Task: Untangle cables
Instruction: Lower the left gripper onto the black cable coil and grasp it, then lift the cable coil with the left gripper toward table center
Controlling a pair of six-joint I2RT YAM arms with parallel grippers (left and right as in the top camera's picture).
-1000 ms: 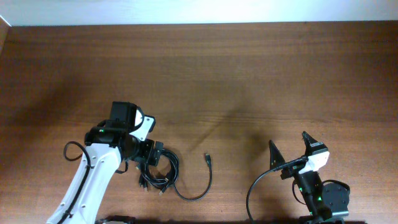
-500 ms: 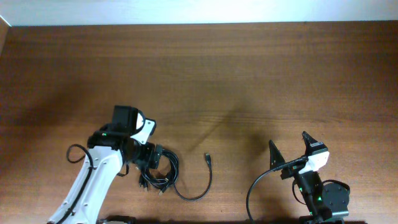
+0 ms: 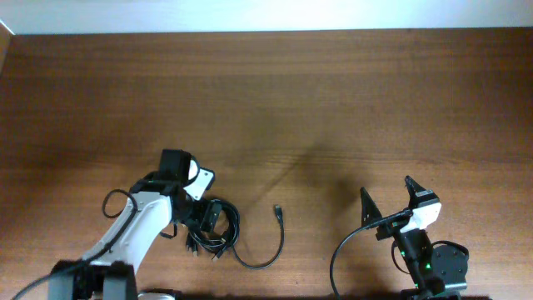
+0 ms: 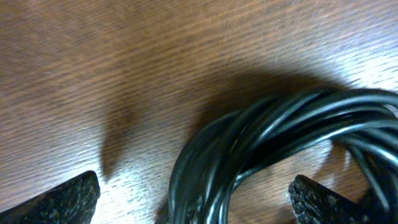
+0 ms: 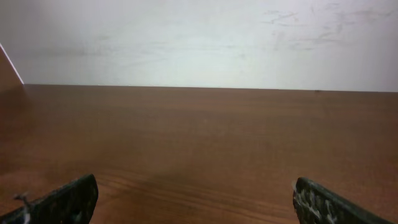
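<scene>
While the cables (image 3: 218, 232) lie bunched in a coil near the table's (image 3: 333, 100) front edge, nothing looks separated yet. Left gripper (image 3: 207, 218) hangs over the coil, jaws wide, holding nothing; right gripper (image 3: 388, 202), also wide and empty, sits well apart.

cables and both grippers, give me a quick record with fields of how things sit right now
cables: thin black cords coiled into one tangled bundle on the table, near its front edge, left of centre
loose cord: one runs out to the right of the bundle in a curve and ends in a plug end lying on the wood
left gripper: open, over the bundle with a finger on either side, not shut on it
right gripper: open, empty, well to the right of the cables
task state: not yet untangled
</scene>
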